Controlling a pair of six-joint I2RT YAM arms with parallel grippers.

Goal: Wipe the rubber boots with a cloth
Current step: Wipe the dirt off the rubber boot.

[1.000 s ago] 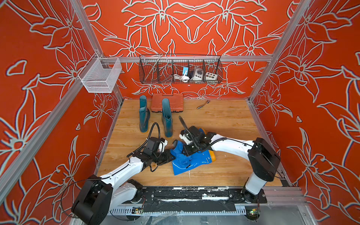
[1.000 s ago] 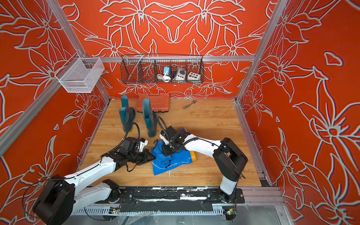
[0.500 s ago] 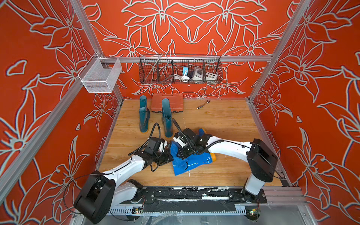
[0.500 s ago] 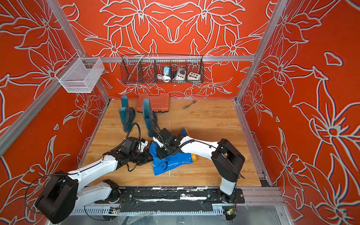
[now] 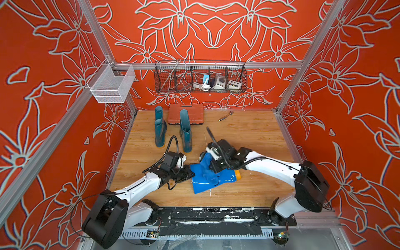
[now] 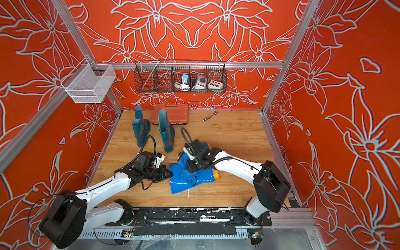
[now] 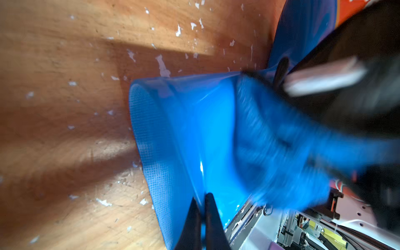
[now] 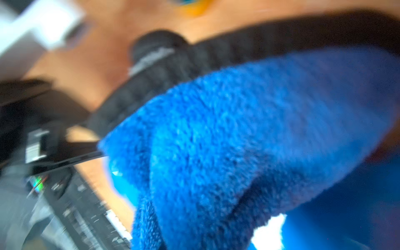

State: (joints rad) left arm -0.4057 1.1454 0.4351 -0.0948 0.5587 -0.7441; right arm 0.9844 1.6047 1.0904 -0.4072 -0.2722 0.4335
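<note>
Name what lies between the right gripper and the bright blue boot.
The cloth, in the right gripper, rests on the bright blue boot; both top views show it.

Table (image 5: 249, 140), back-left: two boots upright side by side, left boot (image 5: 160, 129) near the left wall, right boot (image 5: 186, 134) just beside it. Case (image 5: 190, 111) lies flat behind them against the back wall; right boot overlaps its front edge in both top views. Tool (image 5: 225, 116) right of the case, near the back wall. Basket (image 5: 168, 84) hangs on the back wall above the case. Bin (image 5: 110, 86) hangs on the left wall, above the table. Front centre: third boot (image 5: 201, 187) on its side, shaft mouth to the left, sole to the right. Cloth (image 5: 207, 166) on top of it, under the right gripper (image 5: 213, 167). Left gripper (image 7: 202, 198) at the mouth, rim between its fingers.
</note>
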